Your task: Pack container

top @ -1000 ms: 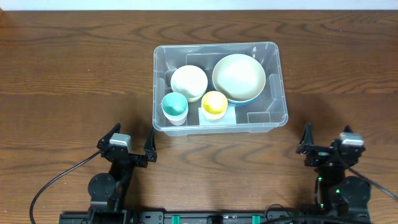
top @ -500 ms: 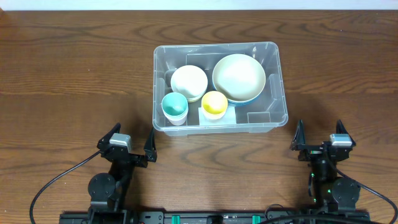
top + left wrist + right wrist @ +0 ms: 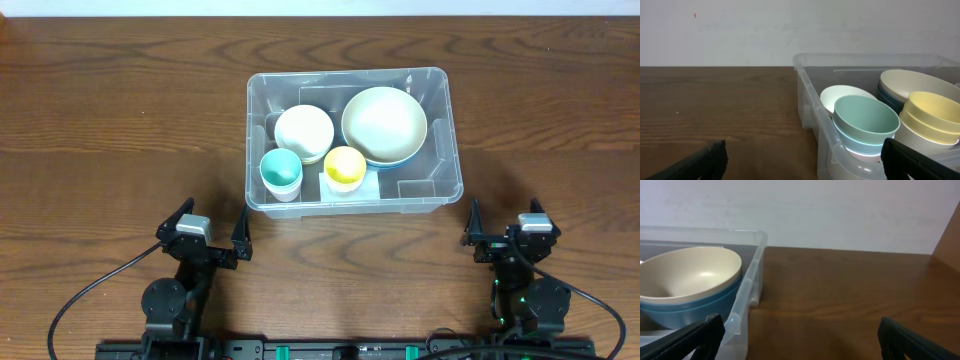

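Observation:
The clear container [image 3: 345, 73] stands mid-table and holds a large cream bowl [image 3: 384, 125] nested in a blue one, a white bowl [image 3: 304, 131], a teal cup [image 3: 281, 170] and a yellow cup [image 3: 345, 166]. My left gripper [image 3: 213, 225] is open and empty at the front edge, just short of the container's front left corner. In the left wrist view its jaws [image 3: 805, 157] frame the container wall [image 3: 807, 95] and the teal cup [image 3: 865, 122]. Off the front right corner, my right gripper [image 3: 506, 225] is open and empty. The right wrist view [image 3: 800, 332] shows the container's corner [image 3: 752, 265] and the cream bowl [image 3: 687, 277].
Bare dark wood table [image 3: 120, 120] lies on both sides of the container and behind it. A white wall [image 3: 740, 30] rises past the far edge. Cables loop from both grippers down to the front edge [image 3: 80, 300].
My right gripper has shifted left along the front edge, closer to the container's front right corner. The left gripper and the container's contents have not moved.

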You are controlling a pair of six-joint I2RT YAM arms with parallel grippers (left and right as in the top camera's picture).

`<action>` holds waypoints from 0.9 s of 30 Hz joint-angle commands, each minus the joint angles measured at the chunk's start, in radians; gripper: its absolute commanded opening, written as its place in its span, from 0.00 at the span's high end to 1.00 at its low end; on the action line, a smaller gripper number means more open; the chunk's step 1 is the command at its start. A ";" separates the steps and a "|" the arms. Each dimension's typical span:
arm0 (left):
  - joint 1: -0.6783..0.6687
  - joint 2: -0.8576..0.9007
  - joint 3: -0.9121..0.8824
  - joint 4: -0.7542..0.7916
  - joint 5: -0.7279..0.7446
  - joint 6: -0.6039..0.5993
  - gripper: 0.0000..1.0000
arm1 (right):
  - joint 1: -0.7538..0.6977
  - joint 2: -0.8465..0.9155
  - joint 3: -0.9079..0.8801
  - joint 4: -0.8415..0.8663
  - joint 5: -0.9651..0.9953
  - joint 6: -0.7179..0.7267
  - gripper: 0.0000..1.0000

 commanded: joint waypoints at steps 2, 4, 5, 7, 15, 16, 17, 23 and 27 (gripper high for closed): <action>-0.004 -0.007 -0.018 -0.034 0.011 0.014 0.02 | 0.013 -0.006 -0.003 -0.005 0.000 -0.051 0.01; -0.004 -0.007 -0.018 -0.034 0.011 0.014 0.02 | 0.013 -0.006 -0.003 -0.005 0.000 -0.060 0.01; -0.004 -0.007 -0.018 -0.034 0.011 0.014 0.02 | 0.013 -0.006 -0.003 -0.005 0.000 -0.059 0.01; -0.004 -0.007 -0.018 -0.034 0.011 0.014 0.02 | 0.013 -0.006 -0.003 -0.005 0.000 -0.058 0.01; -0.004 -0.007 -0.018 -0.034 0.011 0.014 0.02 | 0.013 -0.006 -0.003 -0.004 0.000 -0.058 0.01; -0.004 -0.007 -0.018 -0.034 0.011 0.014 0.02 | 0.013 -0.006 -0.003 -0.004 0.000 -0.058 0.01; -0.004 -0.007 -0.018 -0.034 0.011 0.014 0.02 | 0.013 -0.006 -0.003 -0.004 0.000 -0.058 0.01; -0.004 -0.007 -0.018 -0.034 0.011 0.014 0.02 | 0.013 -0.006 -0.002 -0.004 0.000 -0.058 0.01; -0.004 -0.007 -0.018 -0.034 0.011 0.014 0.02 | 0.013 -0.006 -0.002 -0.004 0.000 -0.058 0.01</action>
